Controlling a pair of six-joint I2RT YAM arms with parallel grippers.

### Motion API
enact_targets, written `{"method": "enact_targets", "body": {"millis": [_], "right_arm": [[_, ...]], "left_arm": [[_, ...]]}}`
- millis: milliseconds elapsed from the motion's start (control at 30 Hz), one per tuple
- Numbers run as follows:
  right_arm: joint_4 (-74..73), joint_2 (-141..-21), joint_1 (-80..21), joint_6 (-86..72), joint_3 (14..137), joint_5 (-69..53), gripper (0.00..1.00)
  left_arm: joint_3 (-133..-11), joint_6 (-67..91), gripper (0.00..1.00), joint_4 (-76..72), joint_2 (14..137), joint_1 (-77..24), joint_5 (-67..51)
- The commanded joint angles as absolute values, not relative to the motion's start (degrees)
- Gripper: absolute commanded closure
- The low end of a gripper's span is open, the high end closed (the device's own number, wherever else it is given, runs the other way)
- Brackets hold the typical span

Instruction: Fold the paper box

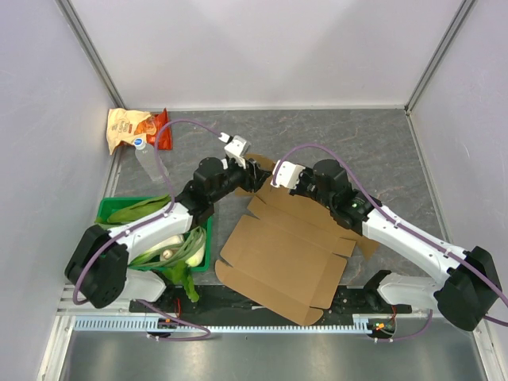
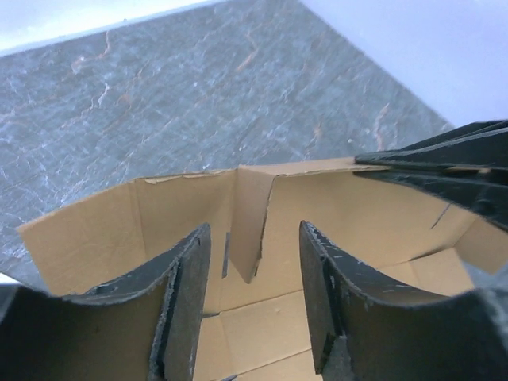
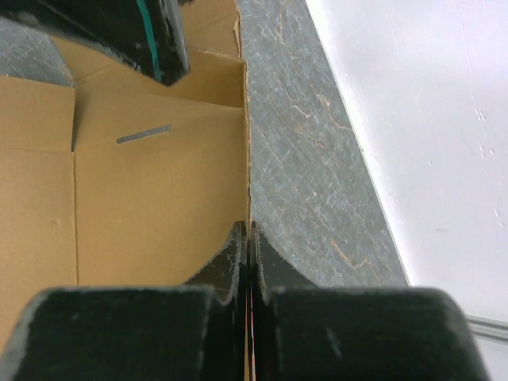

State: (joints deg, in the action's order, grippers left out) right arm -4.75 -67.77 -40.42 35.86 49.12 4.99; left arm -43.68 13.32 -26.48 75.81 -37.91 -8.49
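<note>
— Grey marbled tabletop (image 1: pixel 381 151); how are the jaws?
— Left gripper (image 2: pixel 254 238): parted, with an upright flap (image 2: pixel 250 222) just ahead of the gap. Right gripper (image 3: pixel 248 234): pinched shut on the raised edge of the plain brown corrugated paper box (image 1: pixel 282 258).

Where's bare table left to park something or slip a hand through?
Bare table: the far strip along the back wall, right of the snack bag, widening into the far right corner beyond the paper box. Crowded: left side, with green crate and bottle; left hand and right hand meet at the box's far edge.
</note>
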Motion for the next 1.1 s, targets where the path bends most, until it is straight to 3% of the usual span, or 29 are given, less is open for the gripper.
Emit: {"method": "enact_targets", "body": {"millis": [0, 200, 300, 333, 367, 400, 433, 467, 633, 767, 1000, 1067], "right_arm": [[-3.8, -66.9, -40.8, 37.3, 50.4, 5.2, 1.0], [-3.5, -67.3, -40.8, 37.1, 50.5, 4.3, 1.0], [-3.3, -67.6, -40.8, 35.3, 50.5, 5.1, 1.0], [-3.5, -67.7, -40.8, 33.9, 51.6, 5.8, 1.0], [-5.9, -67.6, -40.8, 31.4, 52.8, 7.2, 0.93], [-6.9, -67.3, -40.8, 24.7, 54.0, 9.1, 0.79], [-7.6, -66.8, -40.8, 19.3, 56.3, 12.3, 0.53], [-10.7, -65.9, -40.8, 14.6, 57.7, 16.7, 0.43], [-30.6, -65.2, -40.7, -24.8, 72.8, 24.2, 0.17], [-34.5, -60.8, -40.6, -48.8, 71.8, 16.9, 0.16], [-16.1, -51.4, -40.9, -89.8, 51.3, 12.5, 0.25], [-11.4, -52.2, -41.4, -94.6, 47.6, 13.9, 0.26]], "left_arm": [[-48.2, 5.0, 0.46, -21.6, 79.2, -39.0, -6.9], [-49.8, 3.6, 0.56, -22.9, 83.1, -39.3, -5.7], [-51.0, 3.7, 0.76, -24.3, 84.6, -39.7, -4.1], [-51.0, 3.5, 0.87, -24.9, 84.8, -39.9, -3.2], [-50.4, 3.5, 0.92, -25.7, 85.1, -40.5, -0.8], [-49.8, 3.3, 0.98, -28.4, 85.0, -40.9, -0.1], [-48.4, 3.4, 0.98, -29.8, 84.9, -41.3, 2.1], [-47.8, 3.9, 0.98, -31.2, 84.8, -41.4, 3.3], [-46.3, 6.6, 0.98, -36.4, 85.8, -43.1, 11.3], [-45.0, 7.1, 0.98, -40.1, 86.2, -44.6, 17.2], [-44.7, 8.1, 0.98, -42.5, 88.2, -46.1, 20.9], [-44.5, 8.8, 0.98, -43.0, 88.4, -46.4, 21.9]]}}
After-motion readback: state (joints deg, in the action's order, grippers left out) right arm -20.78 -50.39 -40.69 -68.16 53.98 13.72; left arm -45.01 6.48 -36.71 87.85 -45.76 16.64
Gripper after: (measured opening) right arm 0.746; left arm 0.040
